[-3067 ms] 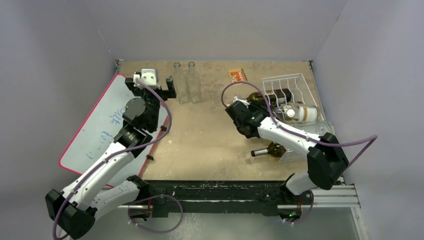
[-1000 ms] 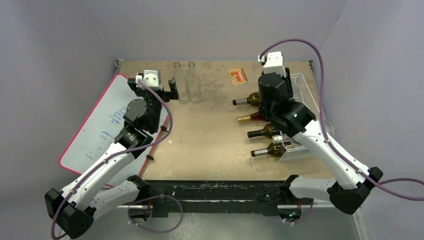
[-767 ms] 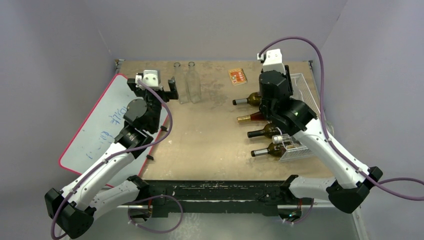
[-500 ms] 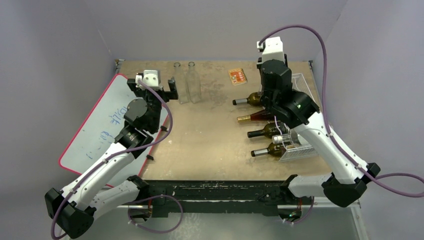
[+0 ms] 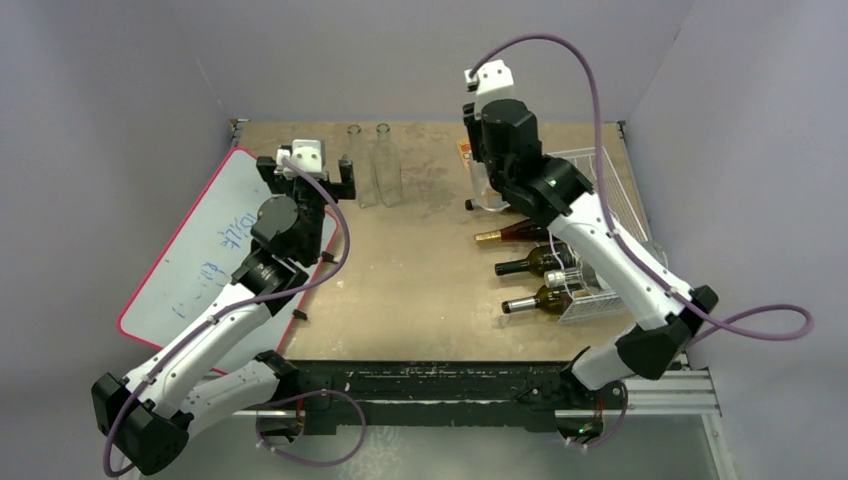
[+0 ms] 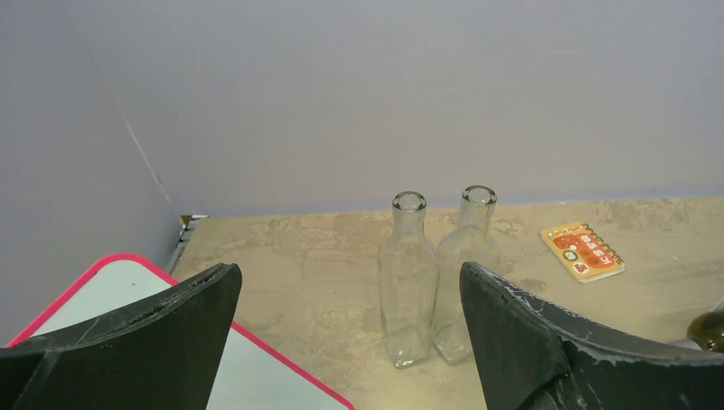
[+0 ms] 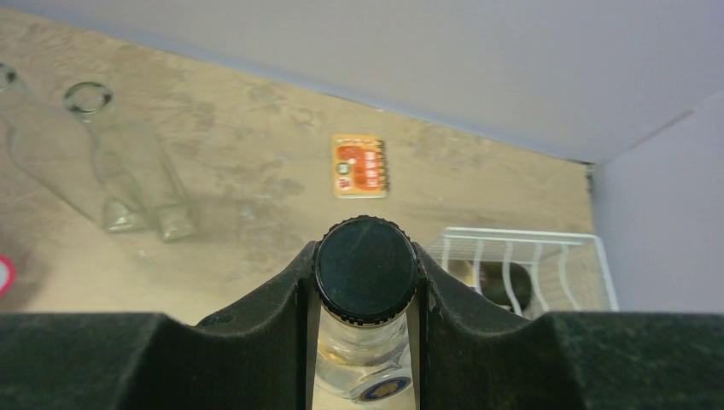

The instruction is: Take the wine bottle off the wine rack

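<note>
Right gripper (image 7: 365, 260): tight around the neck of the wine bottle (image 7: 365, 282)
Left gripper (image 6: 346, 286): wide apart, holding nothing

Overhead downward — wrists rearward, sharing clear bottles (image 5: 387, 175).

1. The wine bottle (image 7: 365, 286) is clear, glossy glass with a matt black cap.
2. The wine rack (image 7: 521, 232) is smooth, white-coated wire.
3. The table (image 5: 420, 270) is rough, mottled, matt board.
4. The whiteboard (image 5: 200, 250) looks smooth, with a red edge.
</note>
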Robot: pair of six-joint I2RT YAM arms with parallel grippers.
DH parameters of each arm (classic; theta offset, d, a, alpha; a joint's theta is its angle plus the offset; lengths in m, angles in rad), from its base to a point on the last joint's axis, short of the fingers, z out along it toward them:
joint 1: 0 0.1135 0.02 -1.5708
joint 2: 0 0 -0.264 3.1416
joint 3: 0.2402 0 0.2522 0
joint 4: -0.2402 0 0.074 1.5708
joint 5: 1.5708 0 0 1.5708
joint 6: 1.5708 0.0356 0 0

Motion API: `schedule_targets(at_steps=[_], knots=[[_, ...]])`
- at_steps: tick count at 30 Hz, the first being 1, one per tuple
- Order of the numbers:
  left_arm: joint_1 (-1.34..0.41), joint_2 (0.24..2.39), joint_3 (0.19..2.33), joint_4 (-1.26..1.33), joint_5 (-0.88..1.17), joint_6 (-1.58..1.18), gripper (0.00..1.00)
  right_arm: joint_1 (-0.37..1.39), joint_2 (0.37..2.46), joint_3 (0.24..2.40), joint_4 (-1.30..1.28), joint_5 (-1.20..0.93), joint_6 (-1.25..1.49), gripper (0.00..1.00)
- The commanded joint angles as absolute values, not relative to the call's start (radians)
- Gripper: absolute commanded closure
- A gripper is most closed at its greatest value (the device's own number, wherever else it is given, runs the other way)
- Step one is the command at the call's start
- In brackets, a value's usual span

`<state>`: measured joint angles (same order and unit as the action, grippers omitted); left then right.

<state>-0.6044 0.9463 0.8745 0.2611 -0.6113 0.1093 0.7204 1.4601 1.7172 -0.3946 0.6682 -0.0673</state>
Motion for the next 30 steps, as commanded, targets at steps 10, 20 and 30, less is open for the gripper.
schedule_targets(at_steps=[10,20,30], knots=[[-0.609,0.937,0.889,0.299,-0.640,0.162,0.00,0.694,1.654,1.810,0.073,0.555,0.101,1.00],[-0.608,0.929,0.890,0.300,-0.625,0.150,0.00,0.626,1.745,1.727,0.306,0.467,0.189,1.00],[-0.606,0.929,0.890,0.302,-0.621,0.149,0.00,0.624,1.888,1.786,0.417,0.474,0.135,1.00]])
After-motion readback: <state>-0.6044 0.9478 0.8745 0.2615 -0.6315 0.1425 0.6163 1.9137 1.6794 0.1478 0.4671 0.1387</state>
